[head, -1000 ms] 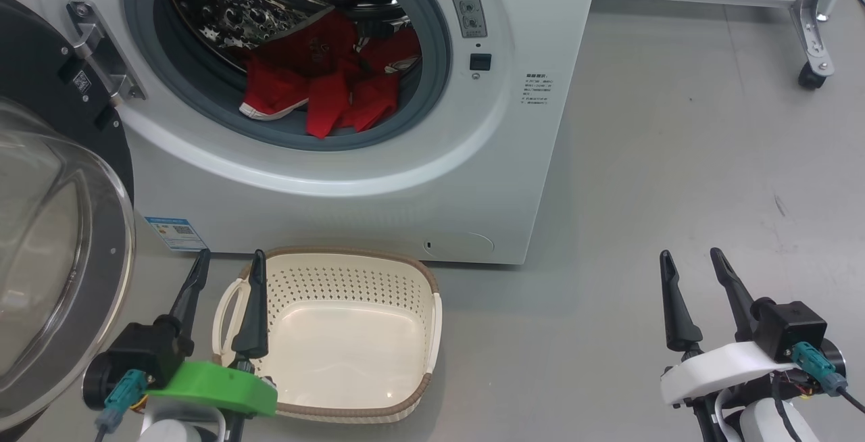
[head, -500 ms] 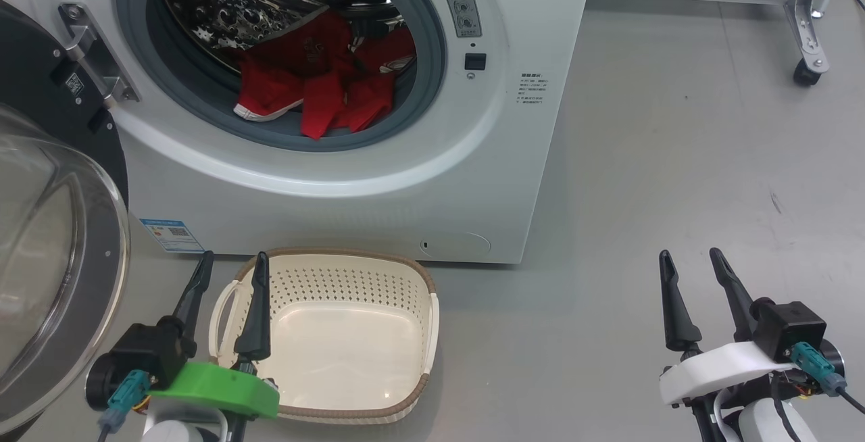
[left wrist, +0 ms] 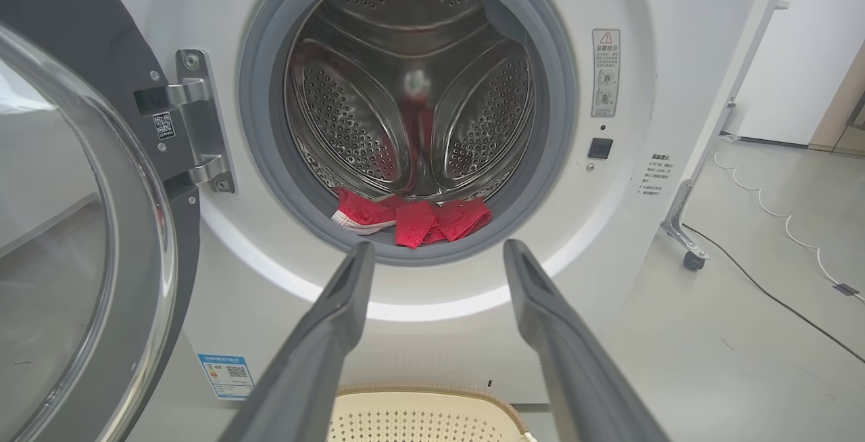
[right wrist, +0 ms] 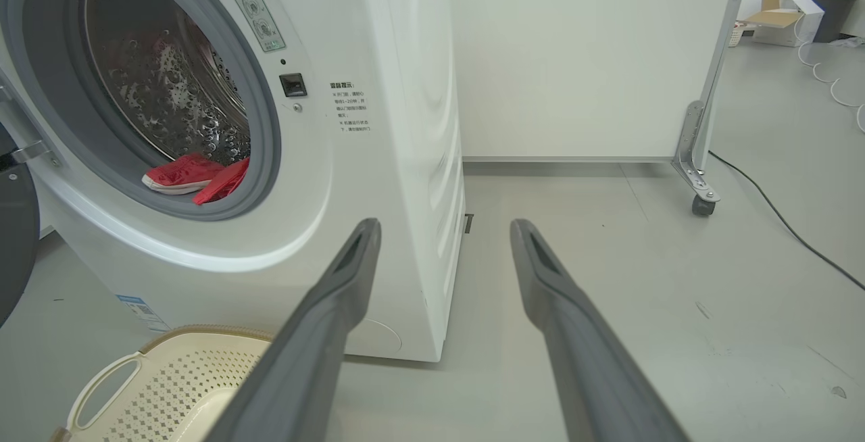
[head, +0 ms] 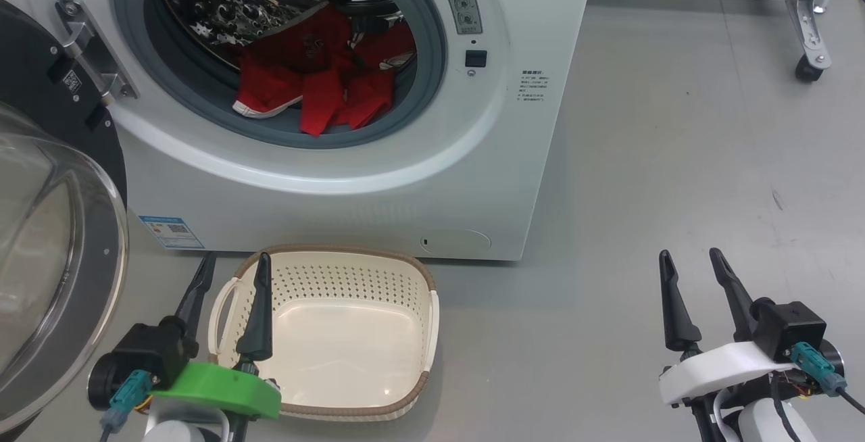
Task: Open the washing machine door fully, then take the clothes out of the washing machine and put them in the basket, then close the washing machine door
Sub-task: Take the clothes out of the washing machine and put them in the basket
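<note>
Clothes of bright red fabric with a white band along one edge (head: 324, 87) lie heaped at the front of the steel perforated drum (head: 223, 3), at twelve o'clock from the left tool (head: 236, 257), whose two long dark fingers stand wide apart with nothing between them. Just at that tool's three o'clock sits the small cream plastic basket with perforated sides and a brown woven-look rim (head: 338, 280), on the grey floor (head: 676, 158) close before the big white front-loading washing machine (head: 378, 185). At the tool's nine o'clock the large round door with its glossy black rim and bulging clear glass bowl (head: 61, 239) hangs swung open on its metal hinge (head: 94, 50). Well off at three o'clock, the right tool (head: 690, 253) is spread wide too, holding nothing, over bare floor.
</note>
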{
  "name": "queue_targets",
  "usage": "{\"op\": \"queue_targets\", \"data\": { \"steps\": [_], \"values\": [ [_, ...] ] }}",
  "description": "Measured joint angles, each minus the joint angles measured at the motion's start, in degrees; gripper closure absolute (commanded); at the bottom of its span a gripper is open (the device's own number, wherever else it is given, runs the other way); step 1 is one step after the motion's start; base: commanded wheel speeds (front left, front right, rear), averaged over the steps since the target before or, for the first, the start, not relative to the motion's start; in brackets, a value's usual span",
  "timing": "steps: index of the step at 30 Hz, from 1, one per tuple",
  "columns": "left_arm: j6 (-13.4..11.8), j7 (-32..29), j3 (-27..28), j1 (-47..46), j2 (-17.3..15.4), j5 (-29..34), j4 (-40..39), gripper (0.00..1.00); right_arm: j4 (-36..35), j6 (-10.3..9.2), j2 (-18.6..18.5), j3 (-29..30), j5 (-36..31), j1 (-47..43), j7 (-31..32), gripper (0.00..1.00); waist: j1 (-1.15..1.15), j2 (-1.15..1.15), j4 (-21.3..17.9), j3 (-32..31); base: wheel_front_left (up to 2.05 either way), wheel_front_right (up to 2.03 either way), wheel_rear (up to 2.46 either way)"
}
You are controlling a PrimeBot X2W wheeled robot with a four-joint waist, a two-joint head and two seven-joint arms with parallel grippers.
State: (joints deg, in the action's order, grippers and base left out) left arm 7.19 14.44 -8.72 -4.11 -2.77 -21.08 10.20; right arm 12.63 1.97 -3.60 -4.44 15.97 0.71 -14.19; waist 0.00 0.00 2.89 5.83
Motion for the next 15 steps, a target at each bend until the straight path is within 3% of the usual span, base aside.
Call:
{"op": "queue_targets", "data": {
  "steps": [15],
  "values": [
    [0.0, 0.0, 0.71, -0.01, 0.02, 0.0, -1.04, 0.0, -1.27, 0.51, 0.08, -0.62, -1.07, 0.39, -0.01, 0.0, 0.0, 0.0, -0.84, 2.44, 0.0, 0.0, 0.0]
  ]
}}
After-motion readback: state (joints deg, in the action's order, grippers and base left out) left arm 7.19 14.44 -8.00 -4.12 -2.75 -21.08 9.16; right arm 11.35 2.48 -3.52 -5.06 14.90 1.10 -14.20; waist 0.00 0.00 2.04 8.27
